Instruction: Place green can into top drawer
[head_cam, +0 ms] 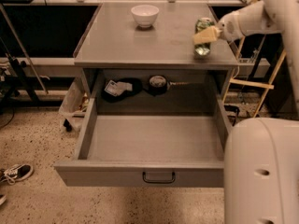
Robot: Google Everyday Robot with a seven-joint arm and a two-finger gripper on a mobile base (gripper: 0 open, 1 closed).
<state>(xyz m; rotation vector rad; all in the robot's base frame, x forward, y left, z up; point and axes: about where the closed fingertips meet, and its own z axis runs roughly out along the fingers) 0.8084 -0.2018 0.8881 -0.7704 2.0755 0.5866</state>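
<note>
The green can leans slightly near the right front corner of the grey cabinet top. My gripper reaches in from the right on the white arm. Its pale yellow finger lies across the front of the can, the other finger is hidden behind it, and the grip looks shut on the can. The top drawer is pulled fully out below. Its front part is bare, and its black handle sits on the front panel.
A white bowl sits at the back middle of the cabinet top. Dark objects and a round item lie in the shaded back part of the drawer. My white arm fills the lower right. A shoe lies on the floor at left.
</note>
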